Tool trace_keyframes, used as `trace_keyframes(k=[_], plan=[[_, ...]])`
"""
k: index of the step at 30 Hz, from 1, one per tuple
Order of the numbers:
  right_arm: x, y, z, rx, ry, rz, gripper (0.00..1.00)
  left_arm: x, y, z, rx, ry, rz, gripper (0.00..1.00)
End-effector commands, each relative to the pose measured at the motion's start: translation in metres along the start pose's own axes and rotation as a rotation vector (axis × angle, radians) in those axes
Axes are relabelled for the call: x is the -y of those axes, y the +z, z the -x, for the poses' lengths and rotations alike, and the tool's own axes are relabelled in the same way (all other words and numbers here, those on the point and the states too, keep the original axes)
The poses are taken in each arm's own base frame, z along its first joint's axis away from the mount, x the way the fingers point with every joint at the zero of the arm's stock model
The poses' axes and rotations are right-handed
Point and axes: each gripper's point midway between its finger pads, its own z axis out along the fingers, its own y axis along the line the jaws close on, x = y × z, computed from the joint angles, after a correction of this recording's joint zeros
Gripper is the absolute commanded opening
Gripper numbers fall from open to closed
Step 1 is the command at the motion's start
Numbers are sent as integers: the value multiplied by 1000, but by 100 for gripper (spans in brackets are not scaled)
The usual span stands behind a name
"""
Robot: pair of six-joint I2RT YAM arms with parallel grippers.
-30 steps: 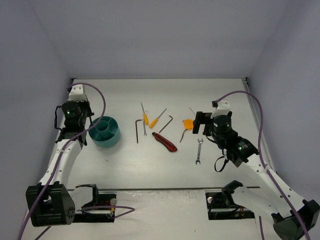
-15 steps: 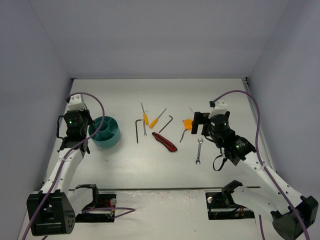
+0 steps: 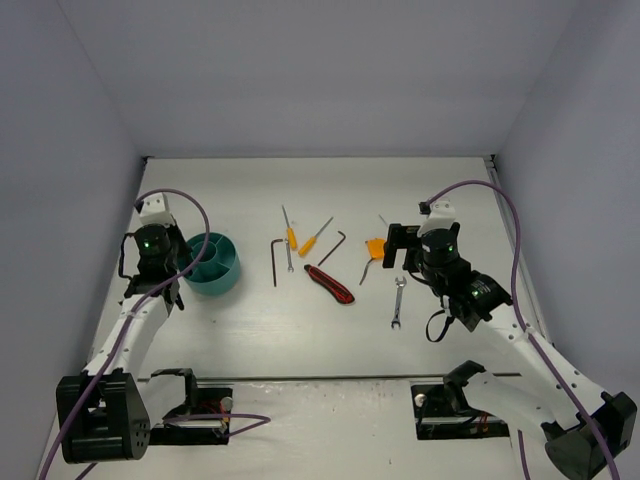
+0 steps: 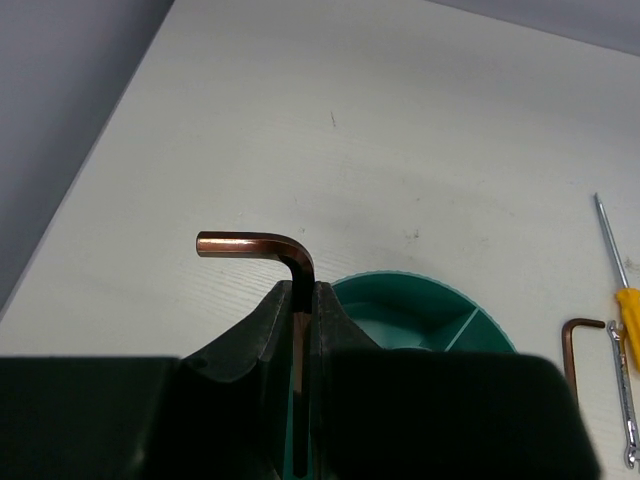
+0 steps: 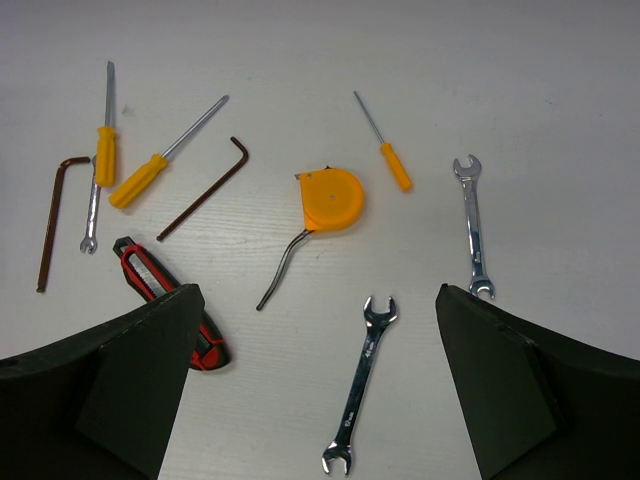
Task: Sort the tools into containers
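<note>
Left gripper [image 4: 303, 292] clamps a hex key [image 4: 250, 243]. Its long leg is hidden between the jaws, which also cover the near half of the bowl [image 4: 430, 300]. Right gripper [image 5: 318, 300]: spread wide, empty, one finger overlapping the knife [image 5: 142, 267].

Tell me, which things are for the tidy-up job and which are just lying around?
For the job: hex key in the left pincer, teal bowl, two loose hex keys, three orange screwdrivers, three wrenches, utility knife, orange-headed tool.
Just there: purple cables.
</note>
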Motion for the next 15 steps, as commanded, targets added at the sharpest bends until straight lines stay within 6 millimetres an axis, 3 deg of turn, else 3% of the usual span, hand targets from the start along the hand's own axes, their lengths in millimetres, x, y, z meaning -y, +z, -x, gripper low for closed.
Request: trace_keyframes(k=[1, 6, 10, 15], plan=[[-5, -2, 22, 88, 32, 16, 100, 0, 3, 19, 36, -26, 29, 0], [-4, -2, 22, 88, 32, 11, 100, -2, 5, 11, -26, -1, 66, 3], [-3, -4, 23, 97, 38, 4, 100, 1, 7, 8, -57, 25, 66, 16], [-3, -4, 23, 96, 36, 6, 100, 3, 3, 19, -43, 16, 66, 44]])
